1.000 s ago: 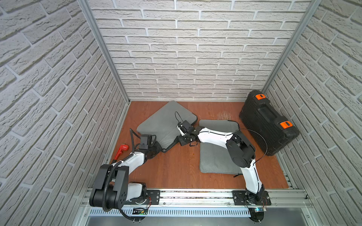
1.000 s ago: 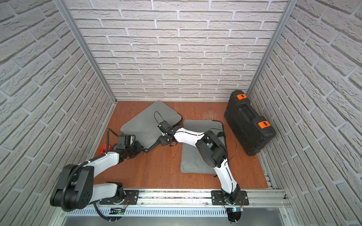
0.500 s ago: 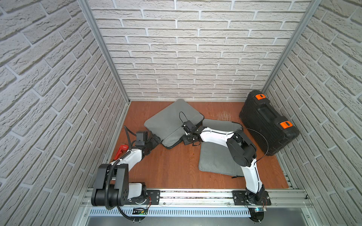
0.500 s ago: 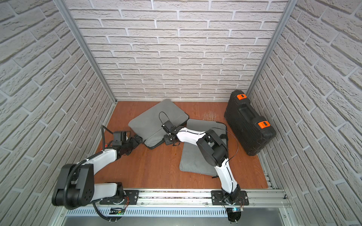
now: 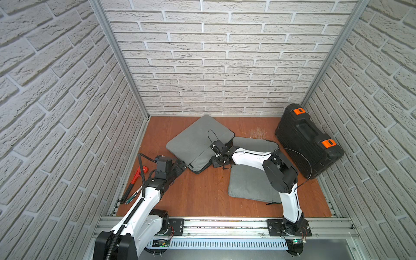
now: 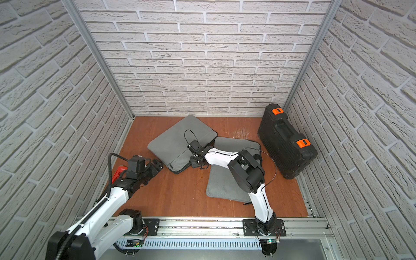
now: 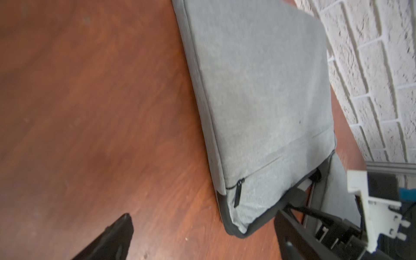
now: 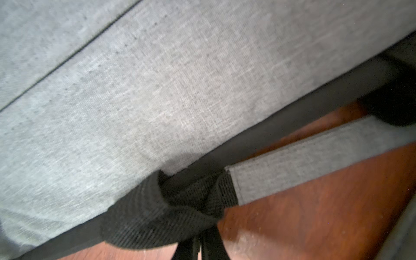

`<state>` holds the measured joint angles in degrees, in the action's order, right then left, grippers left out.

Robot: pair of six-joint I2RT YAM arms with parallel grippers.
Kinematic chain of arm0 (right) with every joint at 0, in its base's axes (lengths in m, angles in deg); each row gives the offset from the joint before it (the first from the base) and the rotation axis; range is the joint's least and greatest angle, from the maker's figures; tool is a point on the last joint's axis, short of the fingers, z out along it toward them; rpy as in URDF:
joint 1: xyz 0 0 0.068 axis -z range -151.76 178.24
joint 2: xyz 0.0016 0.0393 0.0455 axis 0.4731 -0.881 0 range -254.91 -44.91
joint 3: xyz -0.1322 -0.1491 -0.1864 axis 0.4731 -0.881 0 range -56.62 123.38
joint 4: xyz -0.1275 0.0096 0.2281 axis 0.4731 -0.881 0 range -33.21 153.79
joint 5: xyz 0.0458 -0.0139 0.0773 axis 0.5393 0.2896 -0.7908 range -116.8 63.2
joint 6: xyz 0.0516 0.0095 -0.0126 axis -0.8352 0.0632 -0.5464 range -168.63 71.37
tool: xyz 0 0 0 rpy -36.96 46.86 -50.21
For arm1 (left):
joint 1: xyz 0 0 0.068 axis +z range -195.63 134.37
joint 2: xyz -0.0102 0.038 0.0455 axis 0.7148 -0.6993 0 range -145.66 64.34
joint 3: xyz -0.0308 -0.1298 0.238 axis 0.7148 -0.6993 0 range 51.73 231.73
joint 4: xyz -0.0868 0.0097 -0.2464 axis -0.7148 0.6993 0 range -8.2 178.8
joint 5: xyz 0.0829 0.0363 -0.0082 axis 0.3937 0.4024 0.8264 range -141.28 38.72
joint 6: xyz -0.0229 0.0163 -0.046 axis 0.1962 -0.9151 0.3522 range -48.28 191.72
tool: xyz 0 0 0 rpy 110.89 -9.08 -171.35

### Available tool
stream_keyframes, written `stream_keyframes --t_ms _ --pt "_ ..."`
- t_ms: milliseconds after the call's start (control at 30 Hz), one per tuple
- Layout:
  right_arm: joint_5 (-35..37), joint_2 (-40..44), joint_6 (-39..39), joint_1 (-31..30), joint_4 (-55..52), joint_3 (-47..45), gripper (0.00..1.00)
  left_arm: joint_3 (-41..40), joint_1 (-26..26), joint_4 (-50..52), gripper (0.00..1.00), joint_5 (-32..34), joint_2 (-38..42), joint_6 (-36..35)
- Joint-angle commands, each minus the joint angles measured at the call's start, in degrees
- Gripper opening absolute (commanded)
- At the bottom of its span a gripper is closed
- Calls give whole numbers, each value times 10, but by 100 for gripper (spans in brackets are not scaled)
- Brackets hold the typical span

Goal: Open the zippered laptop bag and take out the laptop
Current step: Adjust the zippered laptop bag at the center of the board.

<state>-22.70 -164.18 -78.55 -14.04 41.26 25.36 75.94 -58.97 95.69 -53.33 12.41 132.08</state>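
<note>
The left end effector [image 5: 182, 167] hangs low over the wooden bench [image 5: 198, 198] with its jaws spread wide and nothing between them. Just ahead of its fingertips, close but apart from them, lies the near corner of the grey laptop bag [image 5: 198, 139]. In the left wrist view a small black zipper pull [image 7: 238, 193] sits on that corner at the end of a closed front-pocket zip, and dark piping runs round the bag's edge. The bag stretches from this end effector towards the back wall.

The right end effector [image 5: 216, 161] is at the bag's edge, further along it from the left one, with its jaws squeezed tight together. Right in front of it, in the right wrist view, the black webbing [image 8: 175, 211] at the end of the bag's grey handle [image 8: 304, 162] is bunched up against the dark edge. The fingertips show at the bottom edge of that view, closed at the webbing.

Behind the right end effector, under its arm, lies a second grey padded sleeve [image 5: 249, 182], flat on the bench. Well off to its outer side a black tool case [image 5: 308, 139] with orange latches leans at the side wall. Behind the left end effector, near the other side wall, lies a red pipe wrench [image 5: 137, 175].
</note>
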Motion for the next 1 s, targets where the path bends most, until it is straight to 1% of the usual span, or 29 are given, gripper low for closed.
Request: stream_keyframes --t_ms 0,133,233,333,400,567,667,867,967 --pt "-33 28 -19 -17 -16 -21 6 -17 -61 -25 98 27 -19 61" --pt "-51 28 -30 -28 -1 -25 6 -8 -128 -79 98 40 -92 88" --pt "-64 31 -39 -37 13 -29 6 0 -152 -116 91 46 -144 104" --pt "-75 33 -47 -46 25 -31 6 -1 -165 -152 84 54 -173 123" --pt "-77 35 -51 -52 27 -31 6 -1 -170 -165 82 60 -182 130" --pt "-81 41 -58 -62 33 -34 6 -5 -171 -166 78 78 -185 140" --pt "-88 44 -64 -67 40 -38 6 -12 -170 -160 73 90 -180 144" --pt "-86 44 -65 -70 37 -39 6 -20 -166 -141 48 114 -165 146" --pt "-80 44 -61 -70 31 -37 6 -23 -156 -132 33 117 -156 140"
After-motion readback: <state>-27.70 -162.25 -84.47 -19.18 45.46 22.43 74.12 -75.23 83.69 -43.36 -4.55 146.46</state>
